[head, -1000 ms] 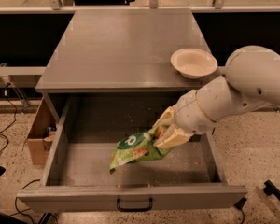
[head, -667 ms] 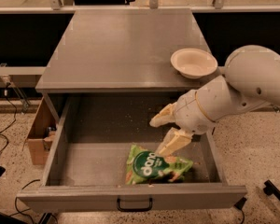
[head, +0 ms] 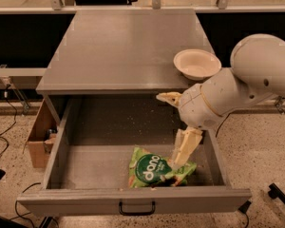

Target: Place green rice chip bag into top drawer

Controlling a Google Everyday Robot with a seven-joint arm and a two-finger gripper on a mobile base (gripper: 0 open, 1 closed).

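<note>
The green rice chip bag (head: 154, 168) lies flat on the floor of the open top drawer (head: 85, 163), near its front right, with its dark round logo facing up. The drawer's grey front with the small black handle (head: 137, 208) faces the camera. My gripper (head: 175, 127) hangs over the right part of the drawer, above and just right of the bag. Its fingers are spread wide: one finger (head: 168, 97) points left near the cabinet edge, the other (head: 185, 148) points down and reaches the bag's right edge. It holds nothing.
A white bowl (head: 197, 63) stands on the grey cabinet top (head: 118, 46) at the right, just above my arm. A cardboard box (head: 38, 137) sits on the floor left of the cabinet. Cables lie on the floor at the left.
The bag dropped from my gripper and now lies on the drawer floor. My gripper has opened wide and risen a little above it.
</note>
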